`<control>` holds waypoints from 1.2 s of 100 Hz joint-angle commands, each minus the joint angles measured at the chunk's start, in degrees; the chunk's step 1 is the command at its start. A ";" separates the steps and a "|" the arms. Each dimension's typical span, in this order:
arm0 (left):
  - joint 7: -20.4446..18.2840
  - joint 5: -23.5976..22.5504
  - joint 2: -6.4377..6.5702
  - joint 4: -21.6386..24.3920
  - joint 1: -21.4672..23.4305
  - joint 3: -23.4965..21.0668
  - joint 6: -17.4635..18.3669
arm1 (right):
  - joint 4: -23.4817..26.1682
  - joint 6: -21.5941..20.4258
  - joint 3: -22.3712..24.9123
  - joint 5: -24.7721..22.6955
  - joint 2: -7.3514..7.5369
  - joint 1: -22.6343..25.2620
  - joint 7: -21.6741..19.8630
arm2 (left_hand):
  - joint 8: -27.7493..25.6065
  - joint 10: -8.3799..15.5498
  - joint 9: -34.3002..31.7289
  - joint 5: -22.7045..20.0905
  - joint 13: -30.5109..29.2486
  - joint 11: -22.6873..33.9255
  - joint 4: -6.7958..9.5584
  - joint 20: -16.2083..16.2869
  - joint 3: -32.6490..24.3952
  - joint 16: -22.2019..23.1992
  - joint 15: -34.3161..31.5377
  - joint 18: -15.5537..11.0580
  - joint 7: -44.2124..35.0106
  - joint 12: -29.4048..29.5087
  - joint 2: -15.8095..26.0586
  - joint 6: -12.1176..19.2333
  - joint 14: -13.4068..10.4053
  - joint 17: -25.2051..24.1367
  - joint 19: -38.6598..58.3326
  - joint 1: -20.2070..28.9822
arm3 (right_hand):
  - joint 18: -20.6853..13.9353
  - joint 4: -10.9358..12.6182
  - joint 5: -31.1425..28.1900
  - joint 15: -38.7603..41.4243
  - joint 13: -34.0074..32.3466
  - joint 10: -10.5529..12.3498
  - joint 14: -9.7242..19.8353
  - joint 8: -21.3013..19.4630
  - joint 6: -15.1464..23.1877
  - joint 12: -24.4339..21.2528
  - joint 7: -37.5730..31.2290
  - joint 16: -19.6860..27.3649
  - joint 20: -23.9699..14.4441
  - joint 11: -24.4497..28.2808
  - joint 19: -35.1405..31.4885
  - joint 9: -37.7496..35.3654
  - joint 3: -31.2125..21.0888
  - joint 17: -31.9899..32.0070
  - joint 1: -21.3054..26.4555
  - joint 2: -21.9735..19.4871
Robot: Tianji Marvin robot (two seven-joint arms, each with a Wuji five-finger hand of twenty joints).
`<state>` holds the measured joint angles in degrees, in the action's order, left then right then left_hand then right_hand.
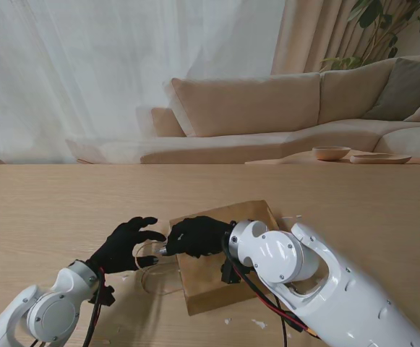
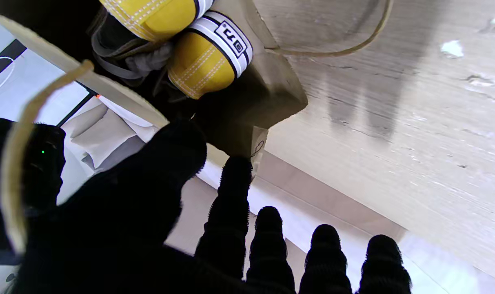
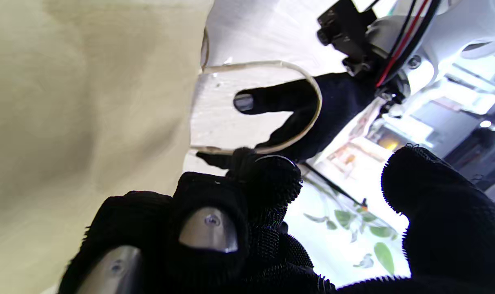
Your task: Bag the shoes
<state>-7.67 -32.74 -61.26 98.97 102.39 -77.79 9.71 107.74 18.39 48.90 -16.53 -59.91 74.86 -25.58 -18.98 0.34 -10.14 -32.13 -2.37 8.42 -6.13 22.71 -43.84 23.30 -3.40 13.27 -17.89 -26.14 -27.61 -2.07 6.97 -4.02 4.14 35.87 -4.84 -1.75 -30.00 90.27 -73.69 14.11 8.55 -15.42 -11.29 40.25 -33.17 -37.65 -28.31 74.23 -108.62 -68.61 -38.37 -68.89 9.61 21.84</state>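
two yellow shoes (image 2: 190,45) already sit inside the paper bag (image 1: 220,271) lying on the worktop (image 1: 65,210); left hand (image 1: 126,244) spread, empty; right hand (image 1: 199,236) curled, grip unclear. next, open the right hand.

You see a beige sofa (image 1: 282,108) beyond the wooden tabletop (image 1: 65,202), with daylight through sheer white curtains (image 1: 87,65).

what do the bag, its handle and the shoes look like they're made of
Bag: likely brown kraft paper, matte, with creased folds at its mouth. Handle: seemingly twisted paper cord, pale and stiff in its loop. Shoes: yellow canvas-like fabric with pale stitching and a white, black-striped band, probably rubber.
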 commanded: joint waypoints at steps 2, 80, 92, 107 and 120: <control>-0.41 0.09 -0.13 -0.24 0.54 -0.58 0.30 | 0.89 1.23 0.49 -0.39 -0.18 1.80 0.36 | -0.19 0.15 1.64 1.36 0.66 -0.49 0.40 -1.21 1.27 0.42 0.48 -1.37 0.84 -0.14 0.89 -0.01 -1.22 -0.23 -0.87 0.51 | -6.56 -2.53 6.16 -0.69 -1.66 -0.19 -7.37 2.38 -2.45 0.19 -0.56 1.91 2.24 0.14 -9.13 1.87 1.92 -0.09 -2.99 -0.59; -3.40 5.32 -0.06 6.27 7.10 -11.71 6.84 | 8.57 0.86 12.88 -14.49 -3.28 24.24 20.99 | 1.52 -1.64 1.10 7.50 0.67 -0.13 0.52 -2.72 3.51 -1.20 0.68 -0.45 3.45 1.04 2.54 -1.17 -0.56 -0.15 -1.52 0.26 | 7.95 0.04 12.10 -29.86 34.58 -10.14 -15.04 -3.36 11.52 -7.03 10.43 4.86 -9.06 -17.28 16.57 31.50 6.09 38.36 7.30 -4.64; -3.86 2.96 0.14 7.97 8.06 -13.71 8.03 | 8.92 0.90 13.90 -14.43 -3.55 26.07 22.46 | 1.55 -1.41 1.09 7.19 0.75 0.32 1.08 -2.28 6.66 -0.16 0.37 -0.28 3.14 1.51 5.42 0.03 -0.59 -0.30 -0.97 6.44 | 8.34 0.10 12.11 -30.68 35.77 -10.41 -15.16 -3.77 11.80 -7.33 11.32 5.05 -9.31 -17.89 17.60 32.47 5.69 39.61 7.55 -4.49; -4.04 2.59 0.14 9.80 9.40 -14.80 8.83 | 8.98 0.05 14.41 -14.47 -3.82 27.52 24.06 | 1.65 -1.67 0.73 6.85 0.73 0.96 1.62 -1.76 11.30 0.61 0.19 -0.15 2.75 1.42 8.87 -0.25 -0.40 -0.39 -0.71 11.55 | 9.18 0.00 11.75 -33.17 38.47 -11.03 -15.33 -6.36 12.52 -8.44 13.69 5.57 -10.75 -19.58 21.15 34.25 5.06 42.16 7.64 -4.35; -4.01 6.72 -0.06 10.93 10.42 -13.82 8.68 | 8.52 -1.16 14.04 -14.93 -4.07 28.10 25.78 | 2.98 -2.69 0.34 5.88 0.84 2.38 1.51 -2.65 12.70 0.79 0.40 -0.03 4.30 2.18 8.88 -1.20 0.07 -0.30 -1.56 6.84 | 11.09 0.01 11.94 -41.96 44.48 -12.19 -15.18 -7.28 14.58 -11.87 14.97 9.14 -9.10 -25.07 29.93 39.59 5.02 48.48 7.80 -4.52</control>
<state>-10.85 -27.34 -61.04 108.66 111.95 -92.53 18.40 116.49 17.92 63.49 -31.07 -63.28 102.27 -0.26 -17.08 -1.20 -10.14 -25.47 -2.37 9.50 -5.99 21.22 -32.51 23.36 -3.36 13.32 -15.08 -24.79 -20.60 -3.38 7.29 -4.02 4.15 45.29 5.60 -1.75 -18.63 50.75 -32.18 2.41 -6.20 -21.77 0.65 29.94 -19.37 -30.05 -37.91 51.77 -81.33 -31.60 -33.01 -22.80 16.94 17.61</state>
